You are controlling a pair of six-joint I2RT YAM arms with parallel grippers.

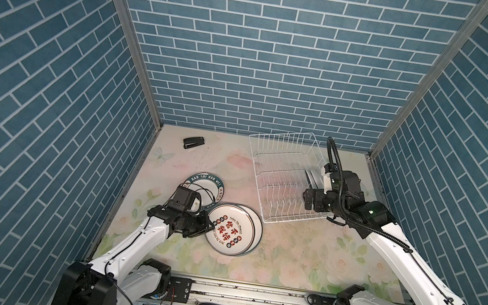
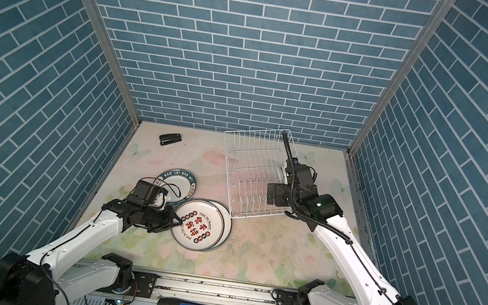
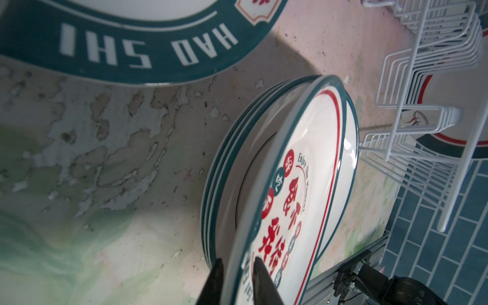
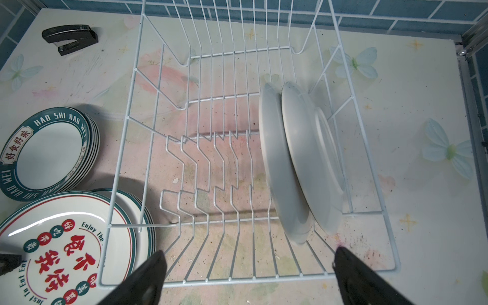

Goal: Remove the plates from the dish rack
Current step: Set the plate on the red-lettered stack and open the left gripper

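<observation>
Two plates (image 4: 286,158) are left in the dish rack (image 4: 127,117), standing edge-on and leaning together at its 3 o'clock end; every other divider slot is bare. In both top views the rack sits at about 1 o'clock from the middle of the table (image 1: 302,258). The unloaded plates lie in two piles. A green-rimmed stack (image 1: 205,185) is at 9 o'clock, and a red-lettered stack (image 1: 230,232) is just beside it at 7 o'clock, close to the rack's near corner. The top plate (image 3: 303,184) of the red-lettered pile lies off-centre, shifted toward 9 o'clock. The left gripper (image 3: 238,260) has one finger on each side of this plate's rim. Whether the fingers pinch the rim or have let go cannot be told. The right gripper (image 4: 250,277) hangs over the rack's 3 o'clock end with its jaws spread wide and nothing between them, facing the two remaining plates. By this reckoning most of the unloading is done. Seating that top plate and lifting out the last pair is what remains.
</observation>
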